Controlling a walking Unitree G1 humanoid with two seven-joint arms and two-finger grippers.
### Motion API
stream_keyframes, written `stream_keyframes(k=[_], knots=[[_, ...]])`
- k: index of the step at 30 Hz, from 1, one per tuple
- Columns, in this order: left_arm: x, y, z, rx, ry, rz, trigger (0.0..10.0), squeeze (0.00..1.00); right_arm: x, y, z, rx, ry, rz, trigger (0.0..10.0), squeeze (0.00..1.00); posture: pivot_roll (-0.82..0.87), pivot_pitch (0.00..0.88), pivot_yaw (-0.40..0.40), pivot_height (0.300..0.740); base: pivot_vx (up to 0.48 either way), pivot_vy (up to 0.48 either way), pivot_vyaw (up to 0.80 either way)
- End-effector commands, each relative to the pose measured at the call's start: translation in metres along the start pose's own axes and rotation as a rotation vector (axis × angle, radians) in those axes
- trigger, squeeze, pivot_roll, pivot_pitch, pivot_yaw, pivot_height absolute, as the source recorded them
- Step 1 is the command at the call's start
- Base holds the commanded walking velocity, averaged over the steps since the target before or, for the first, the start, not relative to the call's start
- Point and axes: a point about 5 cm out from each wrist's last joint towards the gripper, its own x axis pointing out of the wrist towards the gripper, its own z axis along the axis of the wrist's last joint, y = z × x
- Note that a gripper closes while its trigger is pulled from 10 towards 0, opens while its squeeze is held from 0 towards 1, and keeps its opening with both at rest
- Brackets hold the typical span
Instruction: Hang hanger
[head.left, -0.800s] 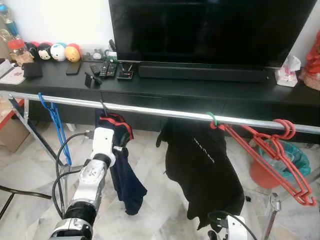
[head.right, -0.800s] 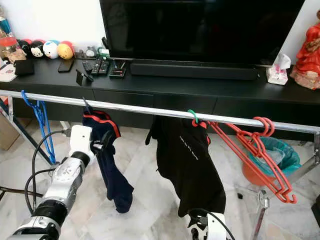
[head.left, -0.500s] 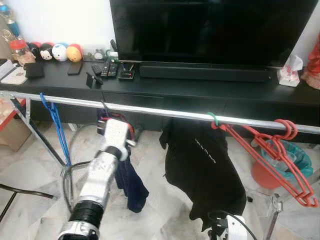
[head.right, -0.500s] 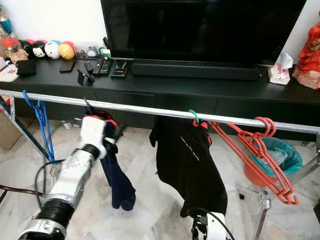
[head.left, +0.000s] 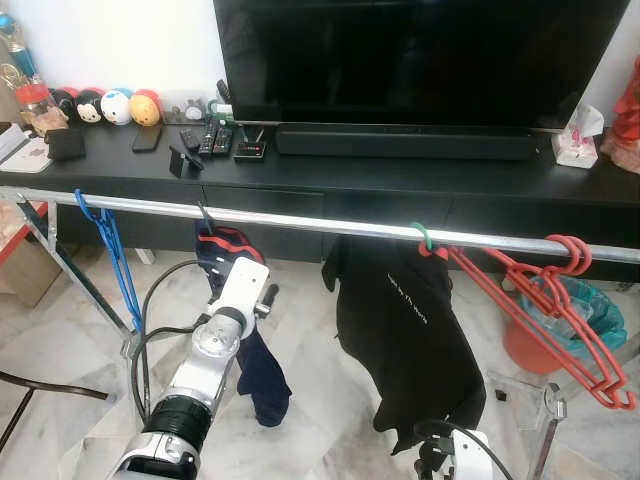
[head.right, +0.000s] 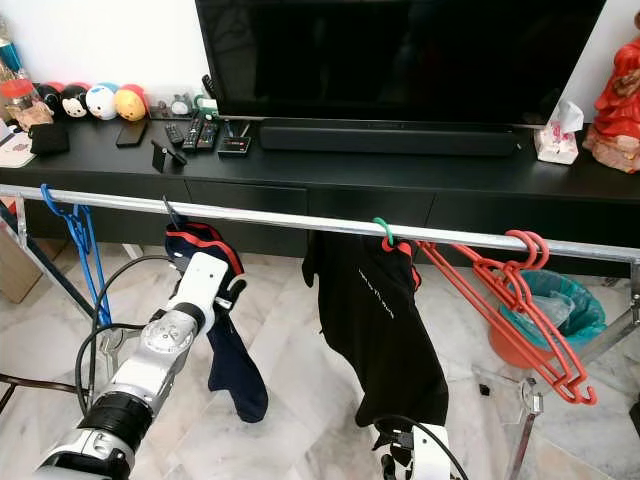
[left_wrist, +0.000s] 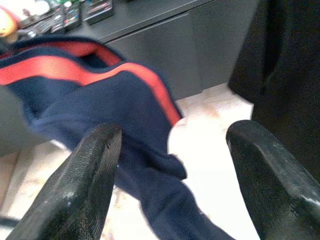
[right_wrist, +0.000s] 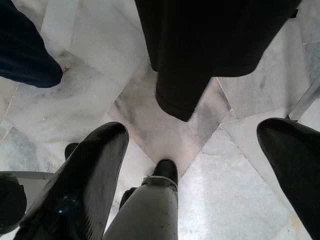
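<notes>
On the silver metal rail (head.left: 320, 222), head views, you see the black-hooked hanger (head.left: 207, 222) carrying the navy garment with red trim (head.left: 243, 340), beside a black shirt (head.left: 410, 340) and empty red plastic hangers (head.left: 540, 300). Your left gripper (left_wrist: 170, 180), left wrist view: fingers spread, released, at the navy cloth. Your right gripper (right_wrist: 192, 175), right wrist view: fingers apart, empty, over the marble floor (right_wrist: 75, 105).

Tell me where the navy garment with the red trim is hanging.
The navy garment hangs from the metal rail towards the robot's left, between the blue hanger and the black shirt, just beyond the left gripper.
</notes>
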Motion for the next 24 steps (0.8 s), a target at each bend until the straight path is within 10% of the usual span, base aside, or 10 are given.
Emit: stream_keyframes(k=[1, 24], knots=[[0.001, 0.003, -0.002, 0.017, 0.034, 0.027, 10.0, 0.0, 0.0, 0.001, -0.001, 0.006, 0.011, 0.001, 10.0, 0.0, -0.04, 0.0, 0.018, 0.74, 0.0, 0.0, 0.0], [0.0, 0.026, -0.021, 0.011, 0.192, 0.193, 10.0, 0.0, 0.0, -0.001, 0.001, -0.005, 0.01, 0.008, 10.0, 0.0, -0.02, 0.0, -0.01, 0.74, 0.0, 0.0, 0.0]])
